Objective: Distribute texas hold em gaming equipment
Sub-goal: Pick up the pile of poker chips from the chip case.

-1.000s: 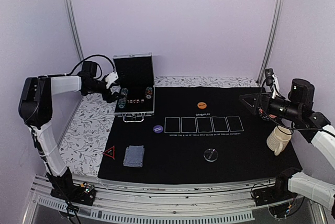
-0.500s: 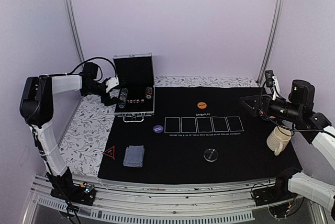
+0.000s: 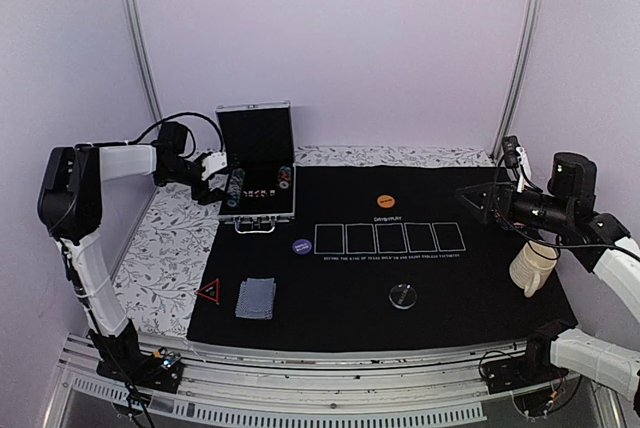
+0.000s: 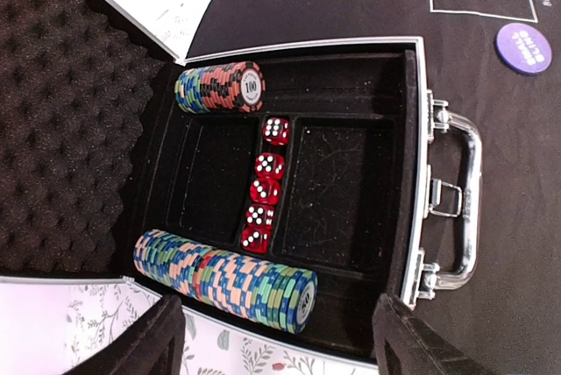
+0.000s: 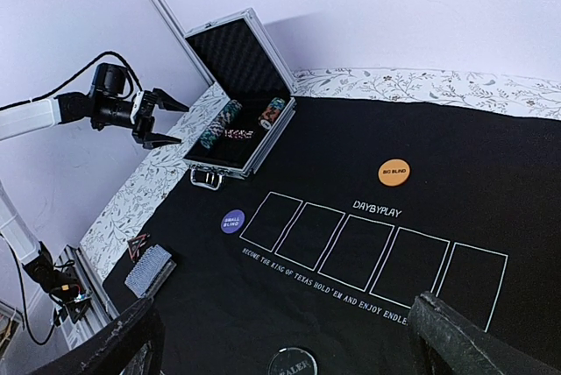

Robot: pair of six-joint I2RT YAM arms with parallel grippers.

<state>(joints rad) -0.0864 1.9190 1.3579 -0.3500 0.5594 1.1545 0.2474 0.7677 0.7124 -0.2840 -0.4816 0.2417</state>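
Aluminium case [image 3: 255,138] holding stacked chips [image 4: 223,274] stands open at the mat's [image 3: 470,288] far-left corner, the empty left gripper [image 3: 213,176] spread wide just beside it and the right gripper [image 3: 488,178] fully open, empty, over the mat's right side, while cards [image 3: 256,298], triangle [image 3: 209,292], blue chip [image 3: 302,245], orange chip [image 3: 387,202] and disc [image 3: 403,296] lie on the mat.

The floral-topped table [image 3: 165,248] carries a black mat [image 3: 470,288] spread from its centre out to 3 o'clock, and an open metal case [image 3: 256,148] at 11 o'clock, straddling the mat's edge
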